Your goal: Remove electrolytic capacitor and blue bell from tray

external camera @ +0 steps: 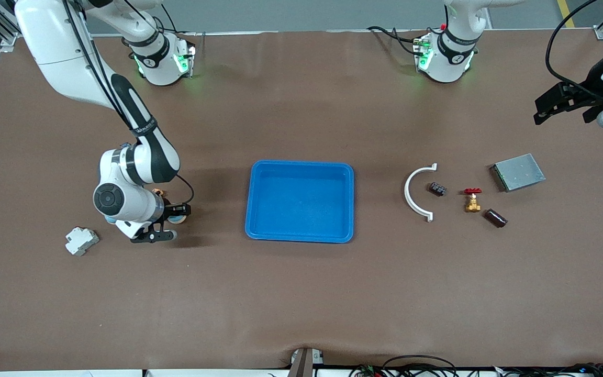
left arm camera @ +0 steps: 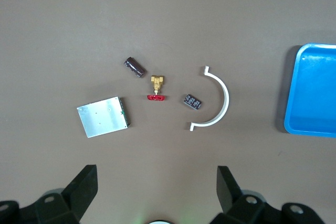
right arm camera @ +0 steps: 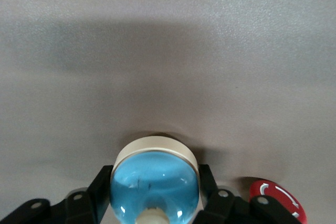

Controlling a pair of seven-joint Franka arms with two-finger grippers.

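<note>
Brown matting covers the whole table, and the tray [external camera: 355,195] sits at its middle with nothing in it. Both task things lie outside it.

Taking the tray as the clock's centre in the front view, the blue bell [right arm camera: 155,179] stands at nine o'clock, toward the right arm's end, base down on the mat. The right gripper [external camera: 168,222] is low there, its fingers [right arm camera: 102,190] opening on either side of the dome. A red disc [right arm camera: 273,198] lies just beside it, and a white block [external camera: 81,241] lies near, at about eight o'clock.

We judge the bell to be light, rigid and slick. Its glossy rounded dome would let the pads slide upward, so we would grip low, across its widest part just above the cream base ring.

The electrolytic capacitor [external camera: 495,218] lies on its side at three o'clock, next to a brass valve [external camera: 472,200], a small black part [external camera: 437,189], a white curved clip [external camera: 417,192] and a grey metal box [external camera: 517,172]. We judge it small, light and stiff, and it is likely to roll. We would close across its barrel at mid-length, with the jaws square to its axis.

The left gripper [external camera: 563,112] waits at two o'clock, high over the table's edge, with its fingers spread wide and holding nothing.
</note>
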